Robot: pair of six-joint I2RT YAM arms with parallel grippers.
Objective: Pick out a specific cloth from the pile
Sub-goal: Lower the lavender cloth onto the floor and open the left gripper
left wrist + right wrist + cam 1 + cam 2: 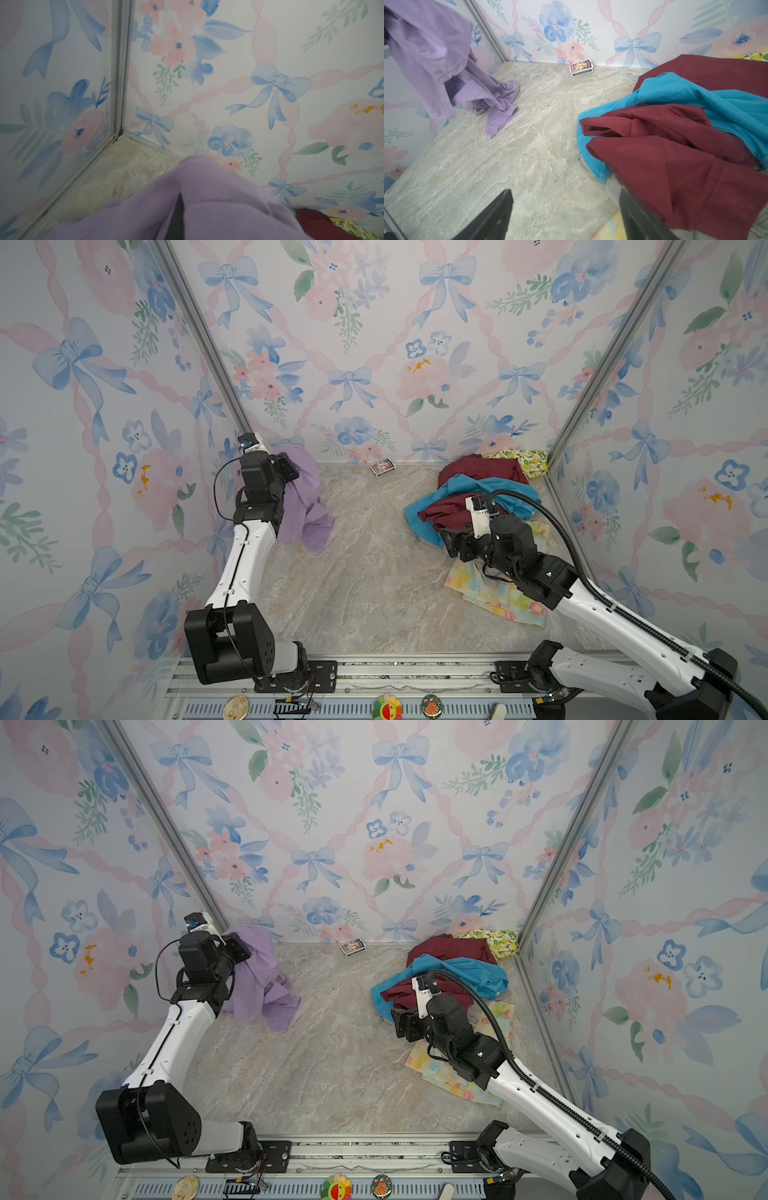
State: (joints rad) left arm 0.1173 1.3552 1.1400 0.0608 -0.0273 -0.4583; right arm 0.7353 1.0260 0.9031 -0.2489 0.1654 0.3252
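Your left tool (pixel 293 471) is clenched on the lilac cloth (pixel 305 506), raised near the far left corner of the desk (pixel 374 585). The cloth hangs from the grip, its lower end trailing on the desk, well apart from the pile (pixel 482 497). Your right tool (pixel 566 216) is released, jaws wide with nothing between them, over bare desk just beside the pile. You can note in the pile: maroon cloth (pixel 478 468), turquoise cloth (pixel 513 493), pastel floral cloth (pixel 498 597), yellow-green floral cloth (pixel 523 458). A small printed box (pixel 382 467) lies by the back wall.

Matt lilac cloth (pixel 305 502), smooth marbled tabletop (pixel 374 593)
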